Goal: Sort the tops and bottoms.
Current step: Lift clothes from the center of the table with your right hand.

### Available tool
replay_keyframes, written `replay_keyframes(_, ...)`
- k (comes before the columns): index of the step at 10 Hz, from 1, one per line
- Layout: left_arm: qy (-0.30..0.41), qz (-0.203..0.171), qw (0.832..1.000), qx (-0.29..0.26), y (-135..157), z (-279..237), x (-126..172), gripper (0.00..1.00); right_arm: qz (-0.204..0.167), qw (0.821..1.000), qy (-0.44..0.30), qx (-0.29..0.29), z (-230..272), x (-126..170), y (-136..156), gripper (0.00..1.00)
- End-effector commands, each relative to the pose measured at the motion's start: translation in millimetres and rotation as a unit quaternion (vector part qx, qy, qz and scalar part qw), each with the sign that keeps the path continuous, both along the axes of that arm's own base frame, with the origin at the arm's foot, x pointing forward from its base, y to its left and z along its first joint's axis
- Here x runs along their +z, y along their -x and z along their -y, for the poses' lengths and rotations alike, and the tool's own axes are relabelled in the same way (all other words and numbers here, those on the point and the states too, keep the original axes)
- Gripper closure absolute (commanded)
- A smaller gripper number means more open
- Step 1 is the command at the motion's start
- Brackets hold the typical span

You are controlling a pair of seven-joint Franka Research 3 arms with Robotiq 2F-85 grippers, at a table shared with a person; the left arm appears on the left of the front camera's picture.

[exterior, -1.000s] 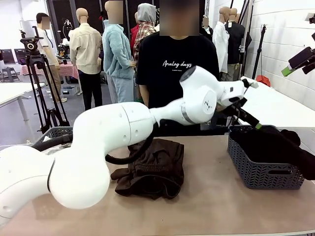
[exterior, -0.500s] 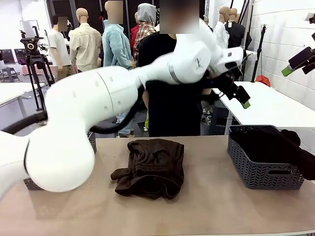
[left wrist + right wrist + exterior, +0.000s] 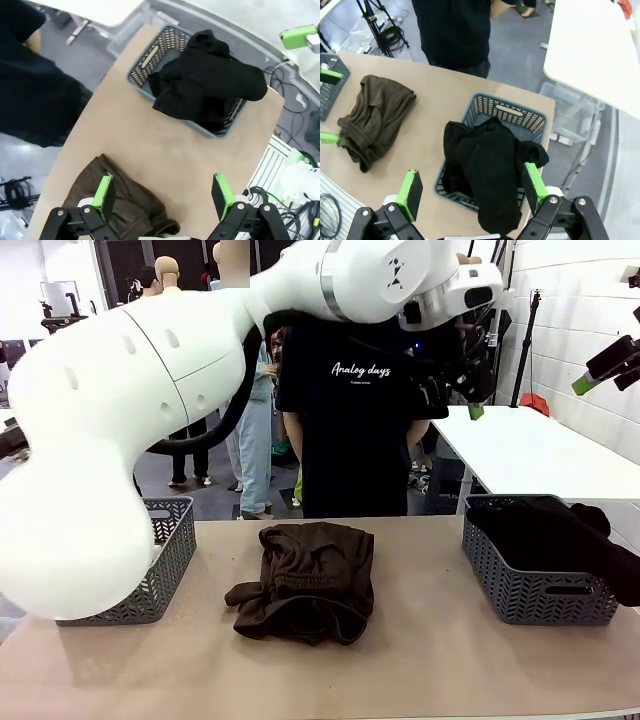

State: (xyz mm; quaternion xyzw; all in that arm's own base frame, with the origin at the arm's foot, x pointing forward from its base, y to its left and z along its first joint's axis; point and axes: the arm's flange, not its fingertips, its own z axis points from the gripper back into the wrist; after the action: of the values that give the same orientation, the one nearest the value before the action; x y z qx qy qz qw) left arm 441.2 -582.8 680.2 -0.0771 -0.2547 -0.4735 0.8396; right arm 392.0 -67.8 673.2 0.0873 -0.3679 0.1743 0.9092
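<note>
One brown bottom [image 3: 305,580] well below left gripper [image 3: 163,195]

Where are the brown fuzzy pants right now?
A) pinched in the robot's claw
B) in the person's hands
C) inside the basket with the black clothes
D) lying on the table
D: the brown pants lie crumpled on the table, apart from the grey basket holding the black clothes.

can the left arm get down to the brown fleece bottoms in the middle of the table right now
Probably yes: the left pincer hangs open, high over the table, and the brown fleece bottoms lie in the open with nothing on them.
</note>
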Motion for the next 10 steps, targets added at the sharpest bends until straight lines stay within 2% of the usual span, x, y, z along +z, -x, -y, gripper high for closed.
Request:
replay_keyframes(1,-0.008,0.010,0.999,-0.033,93.9,-97.4,-113.3,0.00,0.002,1.000,0.001,0.003,-0.2,-0.4,-1.8,0.00)
replay_keyframes(2,0.000,0.000,1.000,0.000,0.0,0.0,0.0,0.00,0.002,1.000,0.001,0.003,-0.2,-0.4,-1.8,0.00)
replay_keyframes(7,-0.004,0.000,1.000,0.001,0.0,1.8,-3.7,0.00,0.002,1.000,0.001,0.003,-0.2,-0.4,-1.8,0.00)
replay_keyframes(8,-0.025,0.000,0.999,0.047,1.3,-36.8,-16.4,0.00,0.002,1.000,0.001,0.003,-0.2,-0.4,-1.8,0.00)
replay_keyframes(9,-0.050,-0.036,0.996,0.066,10.4,-81.8,-33.8,0.00,0.002,1.000,0.001,0.003,-0.2,-0.4,-1.8,0.00)
replay_keyframes(10,-0.091,-0.046,0.991,0.089,27.8,-131.6,-40.9,0.00,0.002,1.000,0.001,0.003,-0.2,-0.4,-1.8,0.00)
